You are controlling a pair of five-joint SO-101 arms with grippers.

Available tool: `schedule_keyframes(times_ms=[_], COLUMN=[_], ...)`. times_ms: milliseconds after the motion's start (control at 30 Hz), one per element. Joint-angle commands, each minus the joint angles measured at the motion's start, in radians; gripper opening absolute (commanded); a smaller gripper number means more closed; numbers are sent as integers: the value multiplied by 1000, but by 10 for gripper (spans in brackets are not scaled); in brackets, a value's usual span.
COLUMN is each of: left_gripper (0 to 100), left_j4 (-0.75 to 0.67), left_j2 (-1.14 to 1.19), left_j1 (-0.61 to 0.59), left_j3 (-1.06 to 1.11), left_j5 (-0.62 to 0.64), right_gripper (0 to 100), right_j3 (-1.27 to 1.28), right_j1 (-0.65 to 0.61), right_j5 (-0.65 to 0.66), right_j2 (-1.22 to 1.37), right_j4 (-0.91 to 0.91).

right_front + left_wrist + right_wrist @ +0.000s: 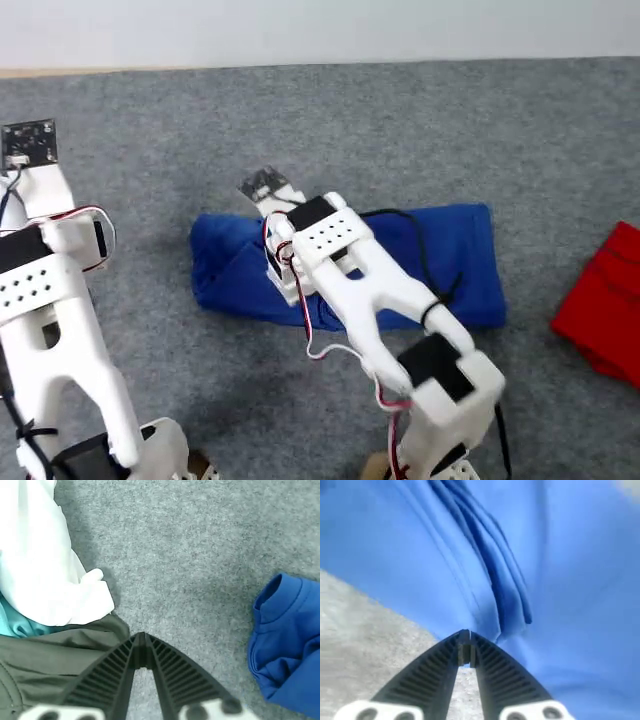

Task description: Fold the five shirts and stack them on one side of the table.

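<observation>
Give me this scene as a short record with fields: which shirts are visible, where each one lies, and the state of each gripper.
Surface: grey carpeted table
Blue shirt: mid-table, creased, under the right arm
Red shirt: at the high view's right edge, apart from the blue one
Pile near left arm: white shirt, teal shirt and dark olive shirt, touching one another
Left gripper: shut, over bare table beside the olive shirt
Right gripper: shut, tips at the blue shirt's edge; pinch on cloth unclear
</observation>
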Motion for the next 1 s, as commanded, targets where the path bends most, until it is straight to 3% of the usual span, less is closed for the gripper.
schedule_keyframes(times_ms=[0, 433, 767, 967], left_gripper=[2, 2, 2, 2], left_j4=[-15, -12, 29, 46], left_j2=[-35, -35, -37, -37], left_j1=[2, -3, -5, -5], left_j3=[-38, -38, -42, -39], left_j5=[5, 5, -32, -40], right_gripper=[9, 9, 9, 10], right_j3=[-51, -72, -428, -517], right_j1=[-5, 25, 5, -22], right_j5=[9, 11, 11, 11], right_j2=[-104, 191, 84, 97], right_j4=[-35, -125, 134, 131])
